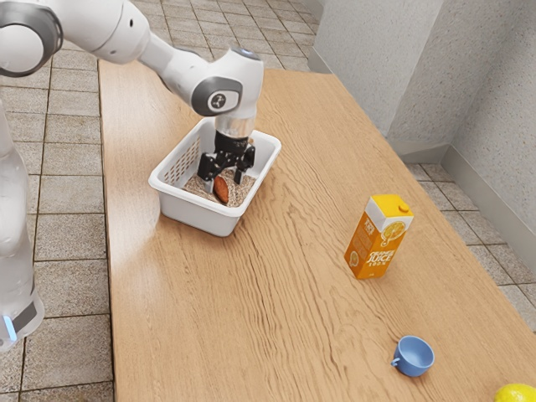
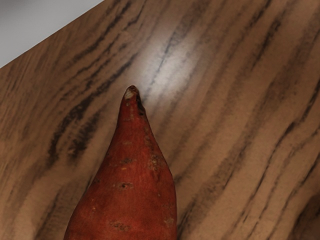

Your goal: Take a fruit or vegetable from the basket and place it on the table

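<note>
"Grey tiles (image 1: 71, 234) surround the wooden table (image 1: 293, 276), and pale speckled walls (image 1: 377, 67) rise beyond its long edge on the exterior view's right. Where's the basket?"

"The white basket (image 1: 191, 214) stands near the table's far end, close to the long edge on the exterior view's left."

"And the gripper (image 1: 223, 183)?"

"Down inside it, open: its 2 fingers (image 1: 238, 177) stand apart, with the reddish sweet potato (image 1: 221, 190) between them."

"So the vegetable is in the basket?"

"Yes, near the middle of the basket. The wrist view shows its narrow tip pointing away from the hand, over a wood-grained surface."

"What else is on the table?"

"3 things. An orange juice carton (image 1: 378, 239) stands upright near the long edge on the exterior view's right; 1 blue cup (image 1: 414, 356) is nearer the camera, and 1 yellow fruit (image 1: 516, 394) lies at the exterior view's lower right corner."
</note>
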Tool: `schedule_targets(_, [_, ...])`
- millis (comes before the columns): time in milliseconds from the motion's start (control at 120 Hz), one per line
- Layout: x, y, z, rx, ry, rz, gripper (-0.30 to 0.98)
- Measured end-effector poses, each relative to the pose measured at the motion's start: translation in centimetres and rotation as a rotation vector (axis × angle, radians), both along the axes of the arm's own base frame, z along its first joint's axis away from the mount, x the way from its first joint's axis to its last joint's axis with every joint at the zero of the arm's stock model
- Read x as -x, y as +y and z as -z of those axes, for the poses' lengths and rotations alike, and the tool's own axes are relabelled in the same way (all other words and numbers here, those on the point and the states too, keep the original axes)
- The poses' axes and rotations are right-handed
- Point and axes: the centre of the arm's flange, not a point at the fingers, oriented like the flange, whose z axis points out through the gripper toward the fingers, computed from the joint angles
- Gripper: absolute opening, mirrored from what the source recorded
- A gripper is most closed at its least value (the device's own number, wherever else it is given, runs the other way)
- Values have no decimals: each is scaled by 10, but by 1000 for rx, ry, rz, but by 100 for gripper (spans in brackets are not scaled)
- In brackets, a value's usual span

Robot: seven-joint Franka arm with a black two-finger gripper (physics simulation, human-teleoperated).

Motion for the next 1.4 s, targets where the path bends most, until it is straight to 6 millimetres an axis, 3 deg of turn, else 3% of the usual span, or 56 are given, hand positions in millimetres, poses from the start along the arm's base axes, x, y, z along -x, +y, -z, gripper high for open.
schedule_targets(442, [-2,-1,7,7,6,34,55])
schedule_targets(650, [5,-6,-2,14,-8,51,23])
schedule_targets(883, [6,-15,-25,4,-52,79,15])
schedule_targets(967, [10,-19,-52,-4,-97,94,15])
schedule_targets(1033, [24,-42,-108,-34,-186,152,15])
schedule_targets(1100, [38,-80,-176,-69,-278,235,16])
schedule_targets(1175, [45,-126,-221,-75,-319,325,16])
schedule_targets(1275, [41,-190,-233,-20,-297,421,15])
schedule_targets(1400, [22,-283,-222,46,-235,560,15])
